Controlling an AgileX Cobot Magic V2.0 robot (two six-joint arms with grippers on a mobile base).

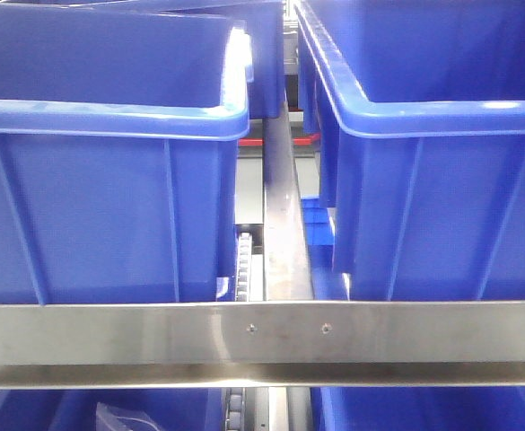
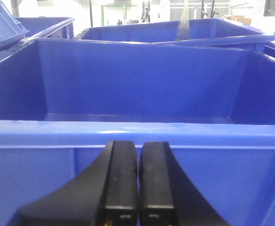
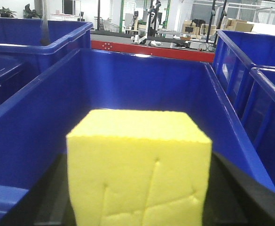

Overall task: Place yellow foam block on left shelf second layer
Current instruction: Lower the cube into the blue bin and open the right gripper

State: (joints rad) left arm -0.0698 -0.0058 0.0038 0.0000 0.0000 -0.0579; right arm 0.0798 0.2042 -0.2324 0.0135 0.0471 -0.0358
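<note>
Yellow foam block [image 3: 139, 169] clamped between right jaws (over blue bin [image 3: 29, 127]); left jaws together.

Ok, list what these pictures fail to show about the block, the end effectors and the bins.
- Right wrist view: the yellow foam block fills the foreground, hiding the right end effector's pads; the bottom edge cuts its underside.
- Front view: the blue bins and steel rail block both arms and the block.
- Left wrist view: the near bin wall hides most of the floor behind the left end effector.
</note>
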